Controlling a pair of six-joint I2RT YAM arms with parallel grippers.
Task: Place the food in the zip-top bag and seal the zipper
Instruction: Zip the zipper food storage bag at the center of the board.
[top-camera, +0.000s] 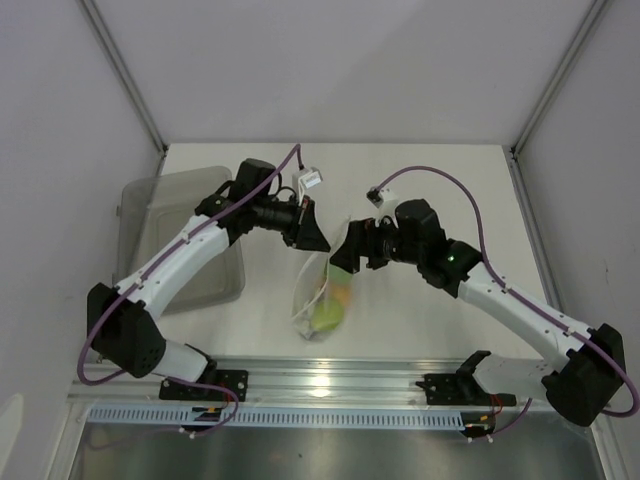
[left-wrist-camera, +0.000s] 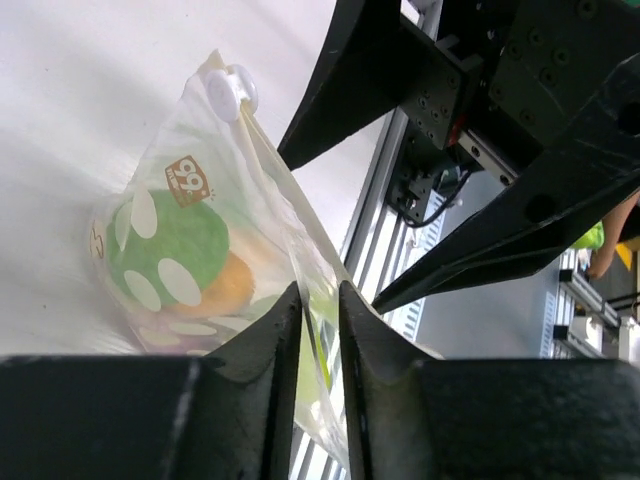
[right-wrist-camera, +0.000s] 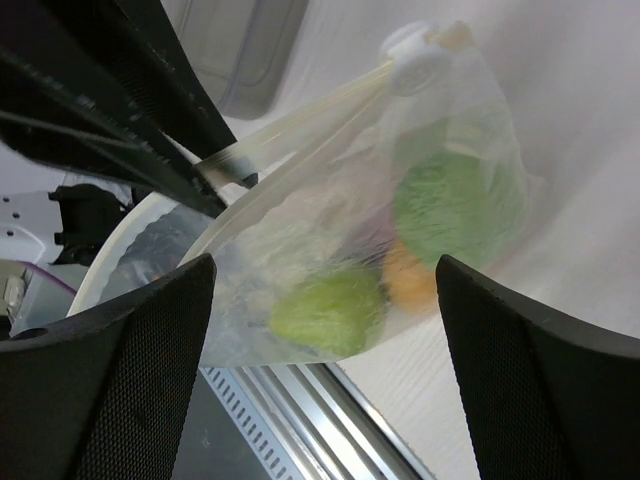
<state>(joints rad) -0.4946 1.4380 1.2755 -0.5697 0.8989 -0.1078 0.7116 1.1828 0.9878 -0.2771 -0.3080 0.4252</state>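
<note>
The grey bin (top-camera: 150, 215) stands at the left of the tabletop (top-camera: 430, 180). The left gripper (left-wrist-camera: 320, 300) has its jaws closed on the zipper (right-wrist-camera: 300, 125) of the zip-top bag (top-camera: 325, 300), which is held up between the arms. The bag contains the round green fruit (left-wrist-camera: 170, 245), the orange fruit (left-wrist-camera: 225, 285) and the pear (right-wrist-camera: 328, 312). The right gripper (top-camera: 338, 262) faces the bag with its jaws wide apart.

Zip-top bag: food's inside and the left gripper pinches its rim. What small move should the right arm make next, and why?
Probably bring the open right gripper to the white slider at the far end of the mouth of the zip-top bag and close on it. The left gripper pinches the rim, the food sits inside, and the mouth looks unsealed.
</note>
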